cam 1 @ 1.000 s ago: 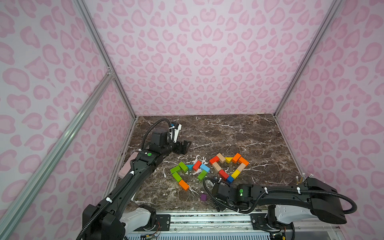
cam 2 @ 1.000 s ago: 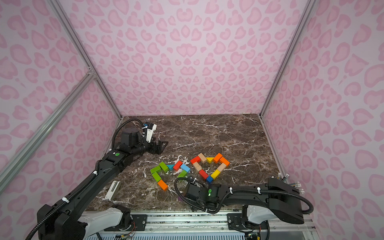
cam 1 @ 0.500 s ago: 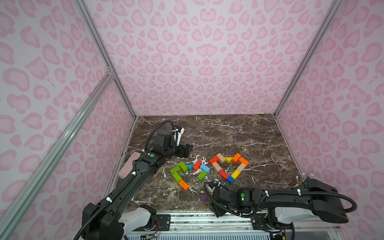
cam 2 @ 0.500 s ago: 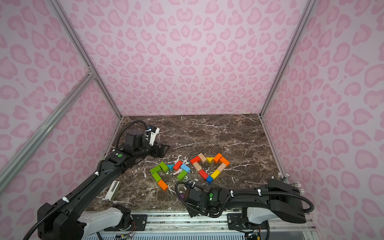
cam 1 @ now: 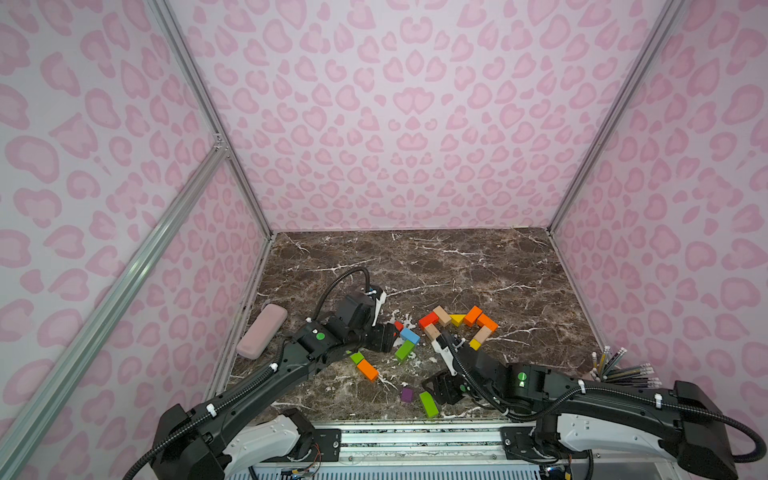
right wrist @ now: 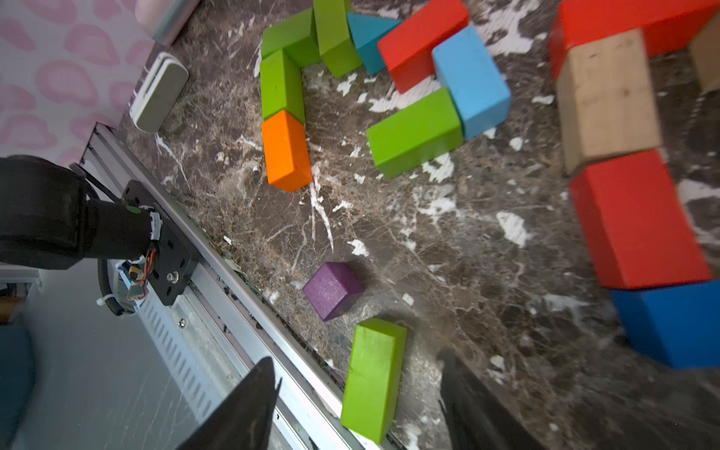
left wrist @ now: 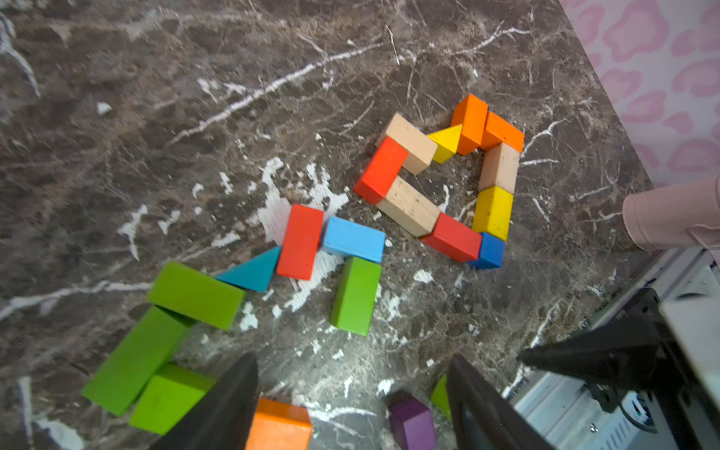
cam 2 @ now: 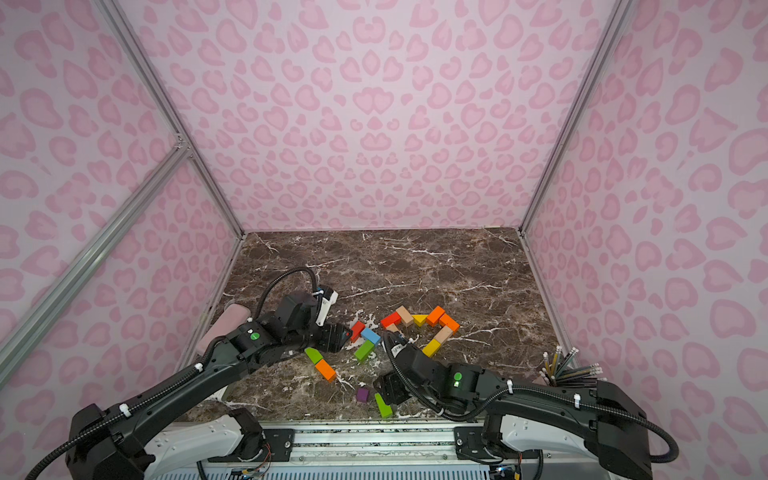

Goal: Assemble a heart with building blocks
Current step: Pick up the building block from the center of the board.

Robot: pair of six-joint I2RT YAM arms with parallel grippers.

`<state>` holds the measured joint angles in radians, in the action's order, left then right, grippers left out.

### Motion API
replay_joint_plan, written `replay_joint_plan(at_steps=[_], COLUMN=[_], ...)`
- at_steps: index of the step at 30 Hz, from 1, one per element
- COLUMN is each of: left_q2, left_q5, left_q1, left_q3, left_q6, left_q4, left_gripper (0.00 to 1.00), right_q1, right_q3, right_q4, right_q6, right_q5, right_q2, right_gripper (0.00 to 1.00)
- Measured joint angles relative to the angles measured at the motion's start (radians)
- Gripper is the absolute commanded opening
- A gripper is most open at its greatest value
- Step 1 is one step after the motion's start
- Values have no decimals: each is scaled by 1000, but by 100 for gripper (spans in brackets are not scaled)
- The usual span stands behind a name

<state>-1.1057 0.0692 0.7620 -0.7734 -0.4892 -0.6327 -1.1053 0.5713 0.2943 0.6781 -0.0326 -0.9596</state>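
Our right gripper hangs with jaws apart over the loose green brick near the front edge of the marble table. Our left gripper is spread too, empty. The brick looks rigid, light and probably slick-painted, so we'd pinch its long flat sides.

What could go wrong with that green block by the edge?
The lone green wooden brick lies at the marble table's front edge beside the metal rail; the open right gripper above it might nudge it off. The purple cube close by could get bumped. The left gripper hangs near the orange wooden brick and might knock it.
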Motion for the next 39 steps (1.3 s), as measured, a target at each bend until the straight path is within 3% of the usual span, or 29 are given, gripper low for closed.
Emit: replay_joint_plan(at_steps=[9, 17, 27, 39], left_q2=[-2, -180, -345, -509], left_q5=[-89, -122, -101, -87], left_q1=[293, 527, 599, 603], left_q3=[34, -32, -50, -100], left_q6=[-296, -489, -608, -609], left_q4=[-11, 0, 48, 69], left_gripper=[79, 80, 78, 69], right_q1=[293, 455, 552, 554], right_q3=[6, 88, 101, 93], right_q4=[126, 153, 121, 118], right_q6=[-82, -207, -294, -301], right_q5=[76, 206, 312, 323], right_q2=[239, 136, 88, 149], right_gripper=[73, 75, 76, 78])
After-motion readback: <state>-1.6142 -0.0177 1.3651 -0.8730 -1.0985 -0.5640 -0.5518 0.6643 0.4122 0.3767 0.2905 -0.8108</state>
